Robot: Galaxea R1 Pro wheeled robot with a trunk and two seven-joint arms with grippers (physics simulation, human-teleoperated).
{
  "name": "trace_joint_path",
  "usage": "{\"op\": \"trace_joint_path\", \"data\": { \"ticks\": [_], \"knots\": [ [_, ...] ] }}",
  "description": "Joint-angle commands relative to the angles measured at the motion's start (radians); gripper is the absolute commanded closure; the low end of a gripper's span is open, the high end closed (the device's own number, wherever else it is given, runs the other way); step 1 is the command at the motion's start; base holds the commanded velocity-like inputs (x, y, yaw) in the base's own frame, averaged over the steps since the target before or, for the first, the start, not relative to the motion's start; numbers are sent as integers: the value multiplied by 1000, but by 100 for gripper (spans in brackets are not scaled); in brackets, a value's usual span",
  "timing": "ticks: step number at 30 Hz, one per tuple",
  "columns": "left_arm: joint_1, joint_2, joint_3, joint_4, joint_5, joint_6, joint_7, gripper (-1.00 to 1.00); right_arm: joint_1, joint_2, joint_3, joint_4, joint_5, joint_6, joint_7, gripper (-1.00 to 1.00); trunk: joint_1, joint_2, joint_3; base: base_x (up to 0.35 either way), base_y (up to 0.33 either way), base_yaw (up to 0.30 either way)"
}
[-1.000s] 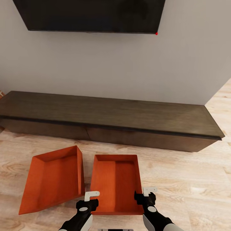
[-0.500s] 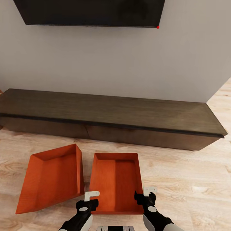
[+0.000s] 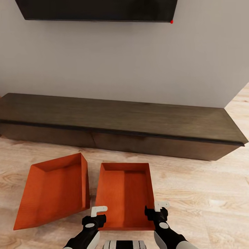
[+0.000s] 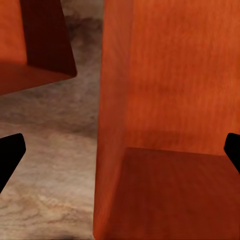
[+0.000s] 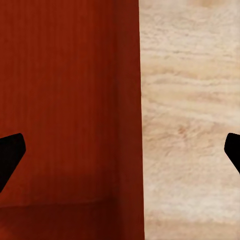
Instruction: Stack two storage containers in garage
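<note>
Two orange-red storage containers lie on the light wood plank floor (image 3: 200, 193) of the living room, in front of the long dark-brown bench (image 3: 121, 121) that runs along the white wall (image 3: 121, 62) at 12 o'clock, under the black screen (image 3: 97, 9). The right container (image 3: 125, 193) sits flat and square to the robot, its far edge near the bench but apart from it, with a strip of floor between them. The left container (image 3: 52, 192) lies at about 10 o'clock, turned at an angle and seeming tilted, its near right corner just beside the right container's left wall; from the left wrist view a narrow gap of floor (image 4: 55, 165) shows between the two bins. To the right, at 2 to 4 o'clock, the floor is open and wide, and past the right end of the bench the planks go on further. The left jaws (image 3: 98, 211) hang over the near left corner of the right container (image 4: 165, 125), wide open; its left wall runs between the two dark fingertips (image 4: 10, 155) and nothing is held. The right jaws (image 3: 157, 207) hang over the near right corner, also wide open, with the right wall of the container (image 5: 65, 110) between the fingertips (image 5: 10, 155) and bare floor (image 5: 190, 110) on the outer side; I cannot tell if any finger touches the wall.
</note>
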Motion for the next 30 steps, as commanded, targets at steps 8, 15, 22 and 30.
{"op": "trace_joint_path", "data": {
  "ticks": [8,15,22,30],
  "knots": [
    [0,0,-7,-1,5,1,7,-100,-1,0,8,1,-7,-3,-5,-100,31,-56,-26,0,0,0],
    [0,0,-7,-2,5,1,7,-100,-1,0,8,1,-7,-4,-5,-100,38,-70,-32,0,0,0],
    [0,2,-10,-2,5,1,7,-100,-1,0,8,1,-7,-5,-5,-100,38,-70,-32,0,0,0],
    [0,3,-13,-1,4,1,5,-100,-1,0,8,1,-8,-5,-5,-100,38,-70,-32,0,0,0]
  ]
}}
